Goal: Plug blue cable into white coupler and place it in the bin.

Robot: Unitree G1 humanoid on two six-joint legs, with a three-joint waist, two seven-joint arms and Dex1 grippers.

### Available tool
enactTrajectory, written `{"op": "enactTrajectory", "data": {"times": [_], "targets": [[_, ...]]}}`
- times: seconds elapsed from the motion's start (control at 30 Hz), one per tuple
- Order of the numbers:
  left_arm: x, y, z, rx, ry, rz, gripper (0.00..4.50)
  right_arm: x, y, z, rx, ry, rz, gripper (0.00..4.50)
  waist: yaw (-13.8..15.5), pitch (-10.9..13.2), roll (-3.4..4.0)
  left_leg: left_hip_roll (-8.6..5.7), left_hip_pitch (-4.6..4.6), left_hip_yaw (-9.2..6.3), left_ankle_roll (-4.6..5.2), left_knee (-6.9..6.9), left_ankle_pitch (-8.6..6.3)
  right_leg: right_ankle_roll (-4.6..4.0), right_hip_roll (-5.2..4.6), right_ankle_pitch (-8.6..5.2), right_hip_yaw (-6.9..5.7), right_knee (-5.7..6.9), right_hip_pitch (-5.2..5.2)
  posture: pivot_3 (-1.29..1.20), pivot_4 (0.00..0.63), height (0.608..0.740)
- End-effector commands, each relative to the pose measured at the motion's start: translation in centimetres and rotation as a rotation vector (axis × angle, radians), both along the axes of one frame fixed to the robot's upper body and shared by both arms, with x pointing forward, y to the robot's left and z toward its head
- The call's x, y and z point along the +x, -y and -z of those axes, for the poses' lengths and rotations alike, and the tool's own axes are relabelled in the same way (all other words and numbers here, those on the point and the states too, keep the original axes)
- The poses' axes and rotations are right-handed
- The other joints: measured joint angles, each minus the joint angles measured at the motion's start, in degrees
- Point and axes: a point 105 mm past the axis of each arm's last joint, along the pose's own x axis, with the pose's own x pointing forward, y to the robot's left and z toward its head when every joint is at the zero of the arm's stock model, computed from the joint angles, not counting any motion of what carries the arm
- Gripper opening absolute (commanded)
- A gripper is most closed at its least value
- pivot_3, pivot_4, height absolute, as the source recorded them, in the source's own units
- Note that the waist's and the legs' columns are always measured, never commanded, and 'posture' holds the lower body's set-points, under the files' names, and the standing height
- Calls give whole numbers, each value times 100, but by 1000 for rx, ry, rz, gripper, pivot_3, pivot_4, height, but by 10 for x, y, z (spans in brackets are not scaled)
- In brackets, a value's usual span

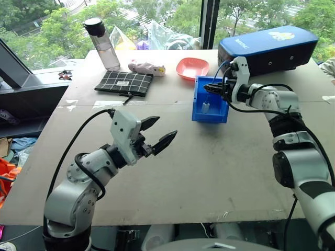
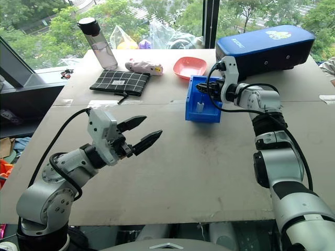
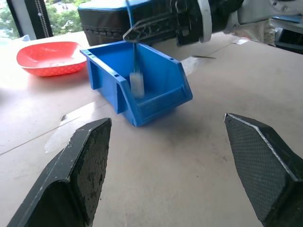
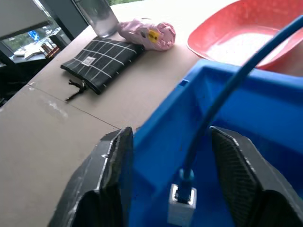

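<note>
Right end effector (image 1: 213, 90) hangs released over the bin (image 1: 198, 113), far right on the table (image 1: 209, 167); inside, the blue cable (image 4: 222, 97) stands plugged into the white coupler (image 4: 182, 204); left end effector (image 1: 158, 132) spread wide, empty

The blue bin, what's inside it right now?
Inside the bin the white coupler hangs on the blue cable plugged into it, between the right gripper's open fingers. The bin's floor beneath the coupler is hidden.
</note>
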Motion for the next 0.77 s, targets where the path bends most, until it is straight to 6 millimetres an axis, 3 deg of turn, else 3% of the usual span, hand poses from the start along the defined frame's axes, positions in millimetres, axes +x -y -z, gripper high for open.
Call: {"op": "enactTrajectory", "data": {"times": [0.03, 0.07, 0.13, 0.27, 0.33, 0.5, 0.67, 0.77], "targets": [[-6, 1, -11, -9, 47, -4, 3864, -4, 8, -28, 8, 116, -38, 4163, -13, 1, 2, 0, -2, 0, 0, 0, 0, 0, 0, 0, 1, -5, 0, 0, 150, 740], [-7, 1, -11, -8, 44, -3, 3864, -9, 12, -32, 24, 140, -48, 4481, -13, 1, 2, 0, -2, 0, 0, -1, 0, 0, 0, 0, 1, -6, 0, 0, 150, 740], [-8, -1, -9, -9, 34, -1, 3864, -28, 19, -40, 40, 216, -84, 4481, 10, 1, 2, 0, -5, -8, 0, -1, -1, 0, -1, 0, -5, -8, 0, 0, 150, 740], [-12, -8, -4, -9, -14, 5, 3864, -102, 47, -46, 40, 414, -171, 4481, 92, 1, 4, 0, -23, -41, 1, 3, -2, 1, -7, 0, -18, -17, 2, 0, 150, 740], [-15, -13, 0, -3, -46, 14, 3864, -132, 65, -36, -56, 458, -168, 4481, 134, 2, 7, -1, -26, -35, 2, 3, -2, 1, -9, 0, -13, -19, 0, 0, 150, 740], [-38, -34, 20, 60, -172, 51, 3864, -193, 143, 8, -351, 376, -100, 4481, 143, 8, 19, 2, 15, 1, 32, 0, -19, 2, -7, -1, -8, -15, 26, 0, 150, 740], [-54, -48, 35, 107, -264, 78, 3864, -228, 192, 31, -475, 285, -70, 4481, 120, 14, 27, 9, 26, 26, 37, 2, -22, 1, -1, -4, 9, -17, 31, 0, 150, 740], [-57, -50, 38, 115, -291, 100, 3864, -236, 204, 37, -504, 264, -70, 4481, 131, 15, 25, 11, 27, 29, 38, 6, -23, -15, 0, -14, 9, -17, 33, 0, 150, 740]]}}
